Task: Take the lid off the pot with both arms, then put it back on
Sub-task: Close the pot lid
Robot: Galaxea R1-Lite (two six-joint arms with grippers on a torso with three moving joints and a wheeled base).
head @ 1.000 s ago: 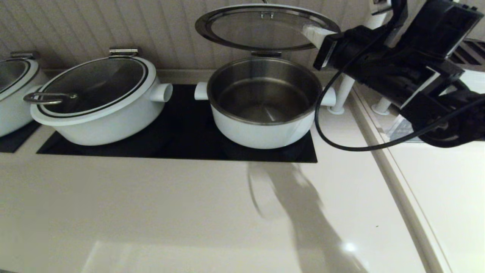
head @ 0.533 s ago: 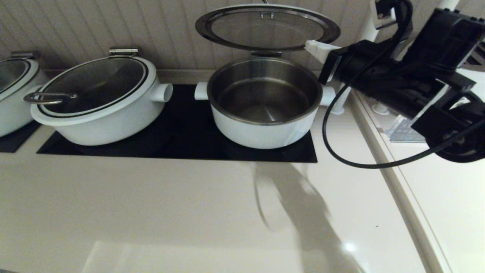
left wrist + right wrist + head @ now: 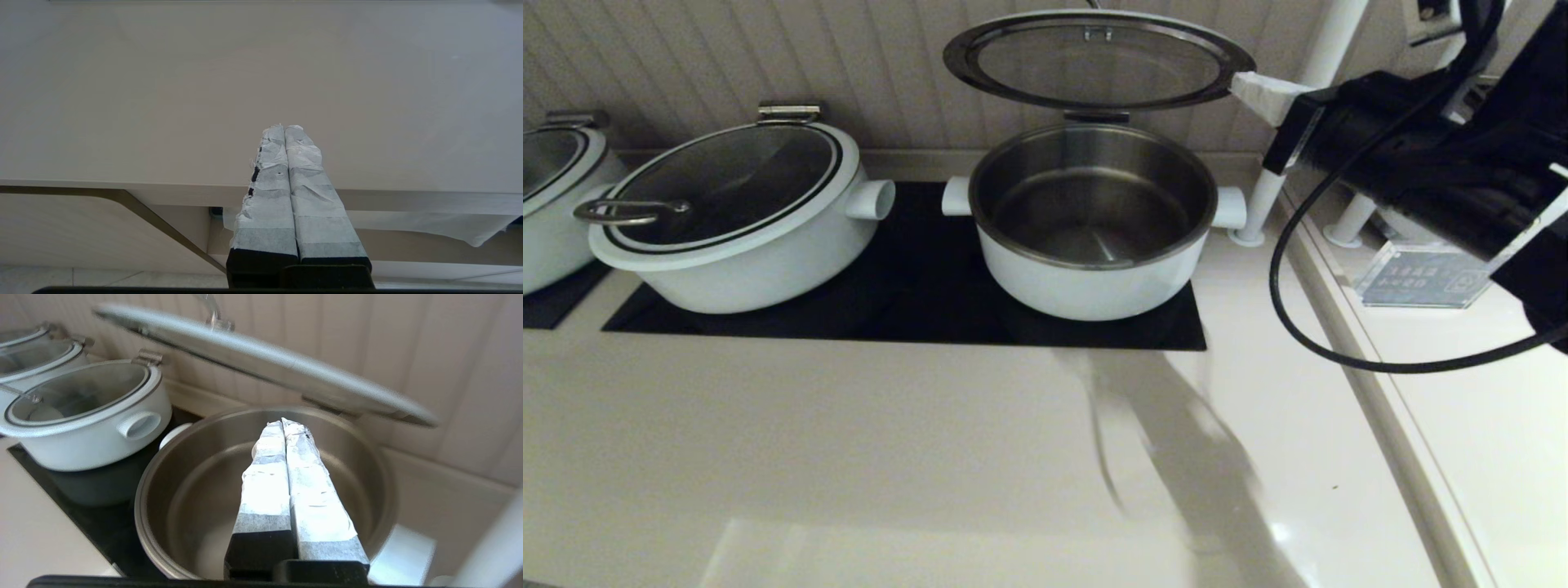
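The pot (image 3: 1094, 269) stands open on the black cooktop, steel bowl bare, a white stub on each side. Its lid (image 3: 1098, 61) stands tipped up on the back hinge against the wall, untouched; it also shows in the right wrist view (image 3: 261, 363). My right gripper (image 3: 1258, 88) is shut and empty, just right of the lid's rim and apart from it. In the right wrist view the right gripper (image 3: 282, 422) points over the pot's bowl (image 3: 204, 506). My left gripper (image 3: 284, 127) is shut and empty over bare counter, out of the head view.
A like white pot with its lid closed (image 3: 735, 220) stands left of the open pot on the black cooktop (image 3: 915, 302). Another pot (image 3: 551, 204) is at the far left. White posts (image 3: 1282, 147) and a clear sign stand (image 3: 1417, 278) are at the right.
My right arm has drawn back to the right and away from the lid's rim. The lid has stayed tipped up and open.
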